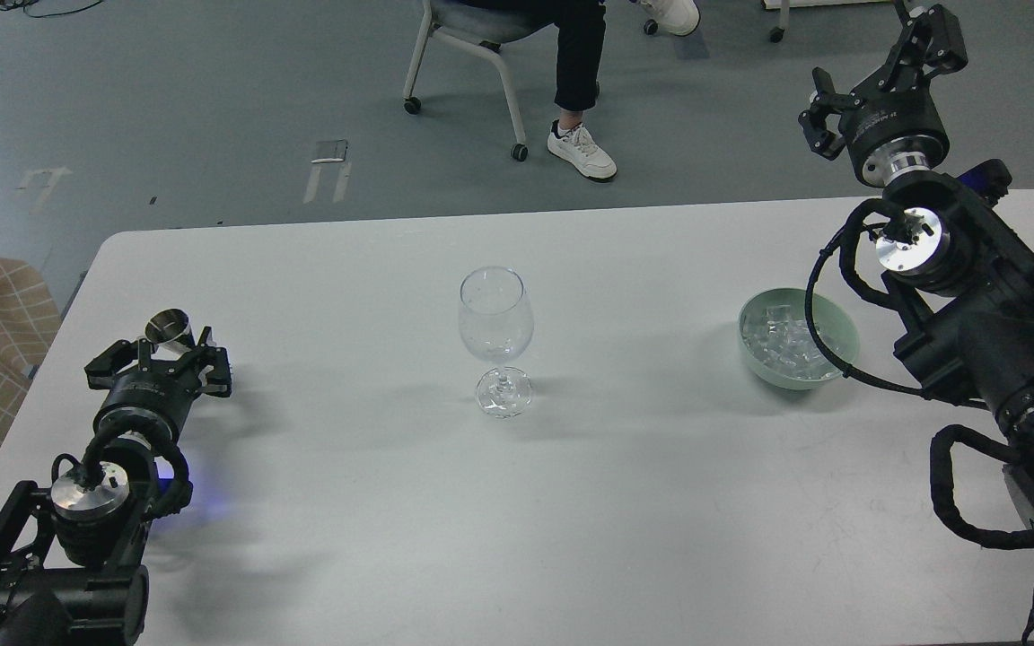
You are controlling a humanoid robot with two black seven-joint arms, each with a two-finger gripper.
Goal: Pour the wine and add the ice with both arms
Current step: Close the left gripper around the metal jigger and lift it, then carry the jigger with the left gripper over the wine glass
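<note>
Our left pincer (161,352) sits low over the white table (391,502), its fingers spread on either side of a small metal cup (169,327). The cup leans, its open mouth turned up and towards the far edge. The fingers grip it, but we cannot tell whether any wine lies inside it.

To the right of this pincer, well apart, the wine glass (495,336) stands upright on its foot in the middle of the table. Its bowl looks clear; whether any liquid is in it cannot be made out.

Our right pincer (885,76) is raised high beyond the far edge of the table, over the grey floor (167,108), its fingers spread wide and holding nothing. Below it and nearer to us, just left of our right arm (993,332), a pale green bowl (843,327) rests on the table with the ice (782,345) heaped in it. A black cable of that arm loops across the bowl's near right rim.

Beyond the table, left of the right pincer, a seated person's leg (578,54) and white shoe (582,151) show beside a wheeled chair (472,54)
</note>
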